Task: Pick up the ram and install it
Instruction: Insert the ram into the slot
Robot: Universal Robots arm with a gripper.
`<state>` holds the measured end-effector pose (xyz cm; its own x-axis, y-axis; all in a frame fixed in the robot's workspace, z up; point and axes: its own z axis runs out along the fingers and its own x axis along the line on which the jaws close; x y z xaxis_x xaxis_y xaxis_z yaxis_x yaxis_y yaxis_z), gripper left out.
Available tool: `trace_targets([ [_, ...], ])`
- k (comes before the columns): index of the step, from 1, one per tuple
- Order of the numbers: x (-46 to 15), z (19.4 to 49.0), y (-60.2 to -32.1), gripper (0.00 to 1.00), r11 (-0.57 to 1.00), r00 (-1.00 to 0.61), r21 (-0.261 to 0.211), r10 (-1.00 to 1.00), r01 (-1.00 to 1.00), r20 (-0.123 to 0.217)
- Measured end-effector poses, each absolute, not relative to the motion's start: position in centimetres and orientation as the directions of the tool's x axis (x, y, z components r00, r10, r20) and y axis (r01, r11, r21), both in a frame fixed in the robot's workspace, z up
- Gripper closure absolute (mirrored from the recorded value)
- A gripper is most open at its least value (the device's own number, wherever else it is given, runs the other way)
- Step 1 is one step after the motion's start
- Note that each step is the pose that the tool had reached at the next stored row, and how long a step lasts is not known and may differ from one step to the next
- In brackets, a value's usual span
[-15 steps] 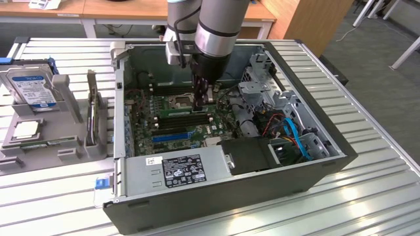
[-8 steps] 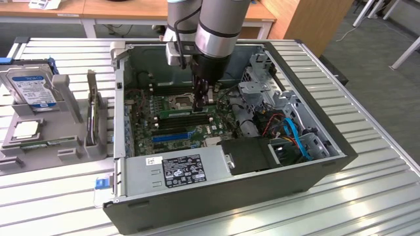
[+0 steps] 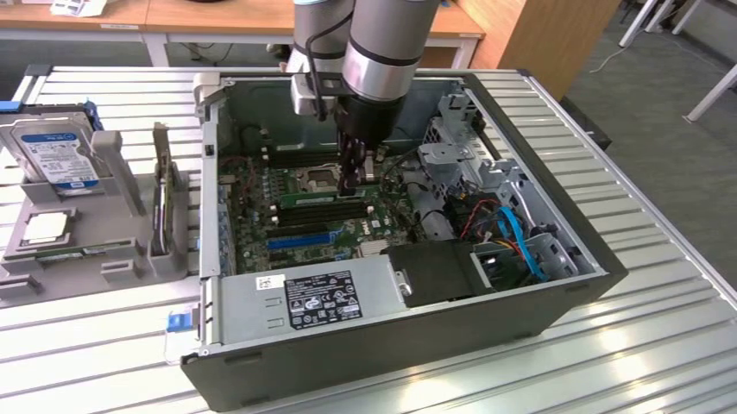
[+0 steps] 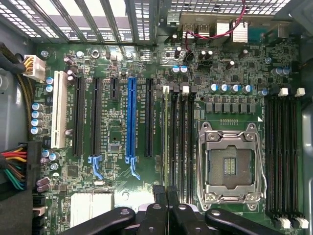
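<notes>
the claw is seen closed, its fingertips brought together with no gap, and it hangs inside the open computer case right over one end of the ram. whether the thin top edge is nipped between the tips or only touched cannot be told. the ram is stood on edge in a memory slot beside the processor socket. from here, a half-seated stick is judged the main risk: with force applied at one end only, that end could be driven home while the far end is left high, and the white latches might not be snapped shut. if the edge is in fact gripped, the stick could be dragged out when the claw is raised. in the exterior view the ram is shown as a long, narrow, pale green strip. in the wrist view it is presented edge-on as a thin light line ending at the claw. empty black slots are found beside it, then the socket, with a blue expansion slot on its other side, all on the green motherboard.
</notes>
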<state>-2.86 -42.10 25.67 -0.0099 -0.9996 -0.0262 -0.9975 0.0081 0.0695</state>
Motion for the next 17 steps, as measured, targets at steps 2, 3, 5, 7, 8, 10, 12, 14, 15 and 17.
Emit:
trace_targets([
  [2, -2.9, 25.7, -42.1, 0.89, 0.008, -0.01, 0.07, -1.0, -0.998, -0.026],
  [3, -2.9, 25.7, -42.1, 0.89, 0.008, -0.01, 0.07, -1.0, -0.998, -0.026],
  [5, -2.9, 25.6, -42.1, 0.89, 0.008, -0.01, 0.07, -1.0, -0.998, -0.026],
  [7, -2.9, 25.4, -42.1, 0.89, 0.008, -0.01, 0.07, -1.0, -0.998, -0.026],
  [8, -2.9, 25.3, -42.1, 0.89, 0.008, -0.01, 0.07, -1.0, -0.998, -0.026],
  [10, -2.9, 25.2, -42.1, 0.89, 0.008, -0.01, 0.07, -1.0, -0.998, -0.026],
  [12, -2.9, 25.0, -42.1, 0.89, 0.008, -0.01, 0.07, -1.0, -0.998, -0.026],
  [14, -2.9, 24.8, -42.1, 0.89, 0.008, -0.01, 0.07, -1.0, -0.998, -0.026],
  [15, -2.9, 24.7, -42.1, 0.89, 0.008, -0.01, 0.07, -1.0, -0.998, -0.026],
  [17, -2.9, 24.6, -42.1, 0.89, 0.008, -0.01, 0.07, -1.0, -0.998, -0.026],
])
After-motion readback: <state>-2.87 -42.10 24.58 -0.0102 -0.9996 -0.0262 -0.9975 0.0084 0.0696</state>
